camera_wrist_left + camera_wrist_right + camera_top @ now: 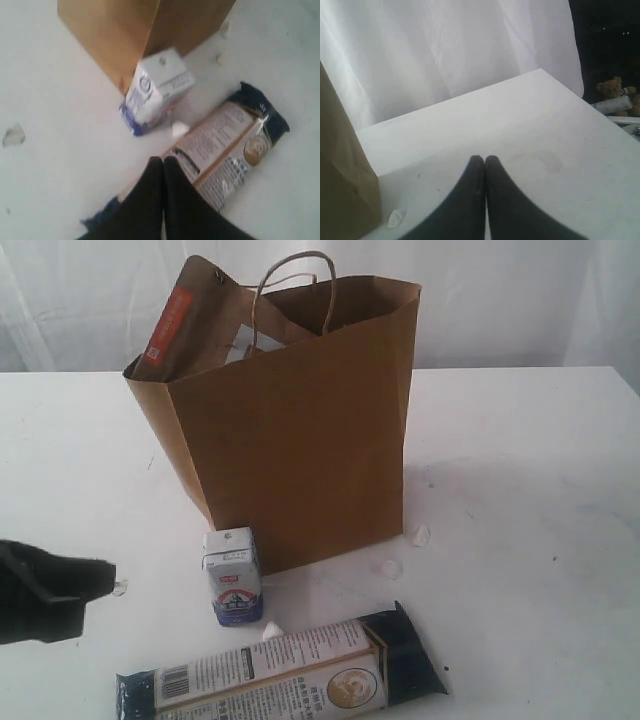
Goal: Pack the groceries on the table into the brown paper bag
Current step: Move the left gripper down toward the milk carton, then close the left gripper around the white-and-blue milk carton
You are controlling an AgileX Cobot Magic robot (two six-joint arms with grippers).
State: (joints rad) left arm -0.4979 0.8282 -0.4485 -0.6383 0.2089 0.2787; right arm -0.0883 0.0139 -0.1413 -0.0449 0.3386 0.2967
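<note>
Brown paper bag (pixel 300 440): brown pouch (pixel 200 335) inside | carton (pixel 232 575), packet (pixel 280 670) outside | both jaws closed, empty

Right of the brown paper bag (pixel 300 440) I find open table (pixel 530 470), but near-left the small white-blue carton (pixel 232 578) and long blue-white packet (pixel 280 670) block me.

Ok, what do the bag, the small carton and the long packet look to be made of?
Bag: matte brown kraft paper, going by its dull surface and sharp creases. Small carton: probably coated printed paperboard, judging by crisp folded edges. Long packet: likely glossy plastic film; it glints and has flat sealed ends.
</note>
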